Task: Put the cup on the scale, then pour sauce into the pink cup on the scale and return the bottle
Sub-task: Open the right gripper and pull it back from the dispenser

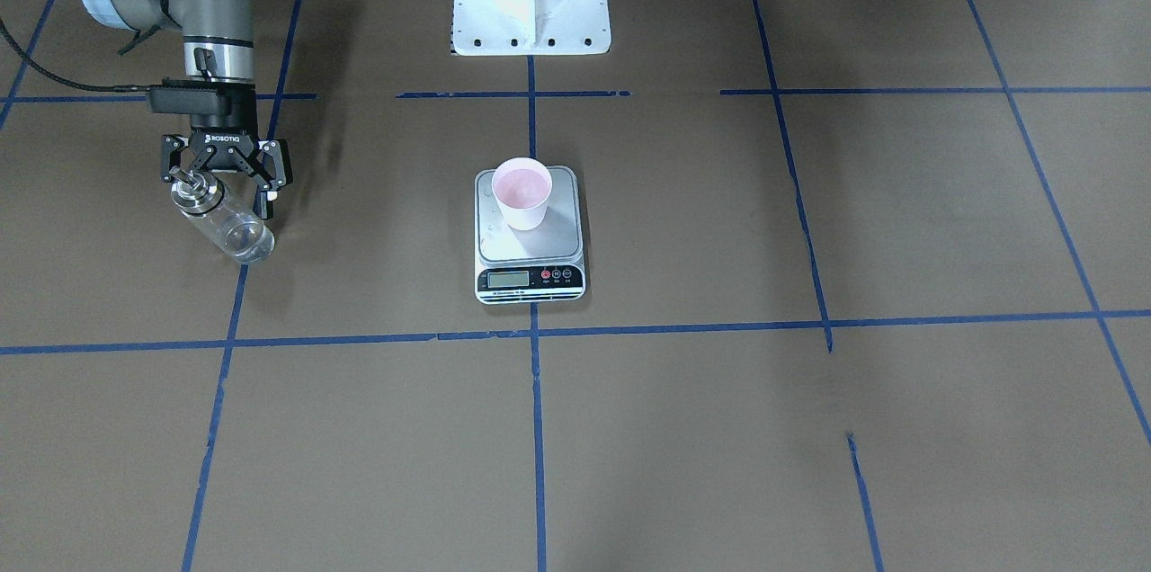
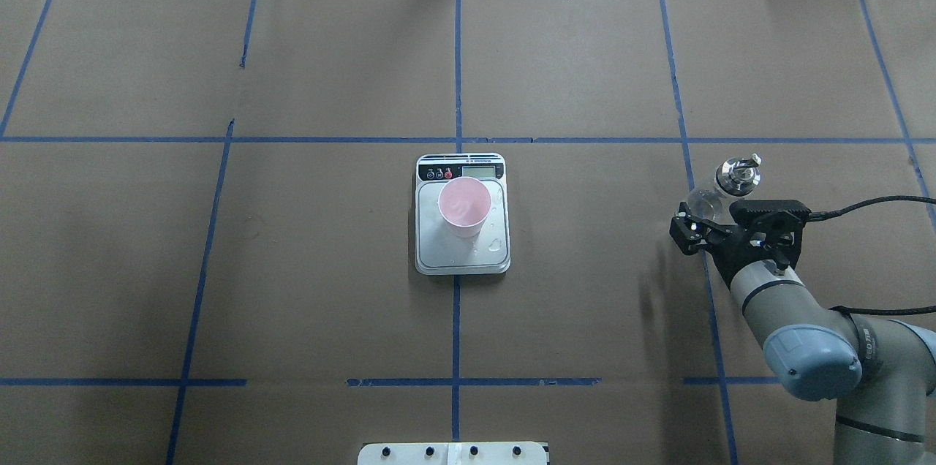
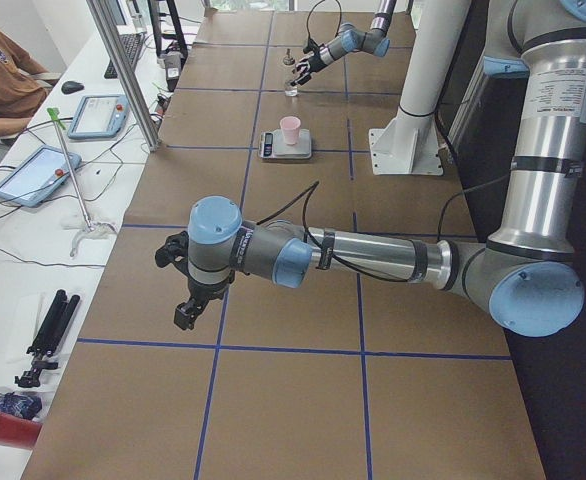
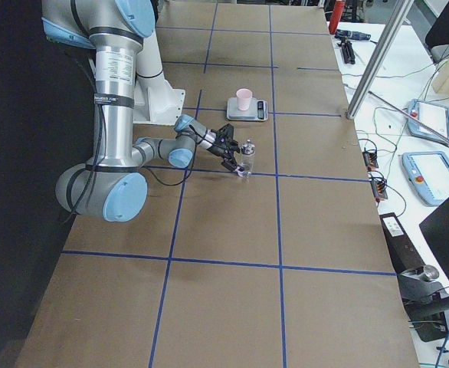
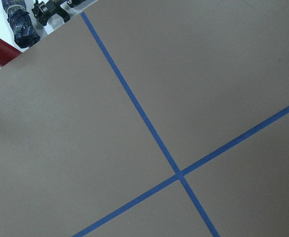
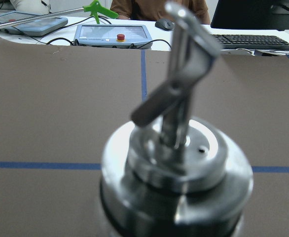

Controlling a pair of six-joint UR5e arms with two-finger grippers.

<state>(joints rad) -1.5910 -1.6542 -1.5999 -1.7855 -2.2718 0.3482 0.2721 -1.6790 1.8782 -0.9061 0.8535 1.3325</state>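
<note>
At table centre, on brown paper [image 1: 719,428] gridded with blue tape [image 1: 538,428]: pink cup [image 1: 521,192] upright on scale [image 1: 562,235], near the middle of the platform. Toward robot's right: bottle [image 1: 229,226] upright on the paper, between widely spread jaws of right gripper [image 1: 222,194], no grip evident. Left gripper [image 3: 185,312] over bare paper, well apart, open or closed not discernible. Beyond table edge: white desk [image 3: 33,210] with tablets [image 3: 98,115], seated person [image 3: 3,75]
</note>
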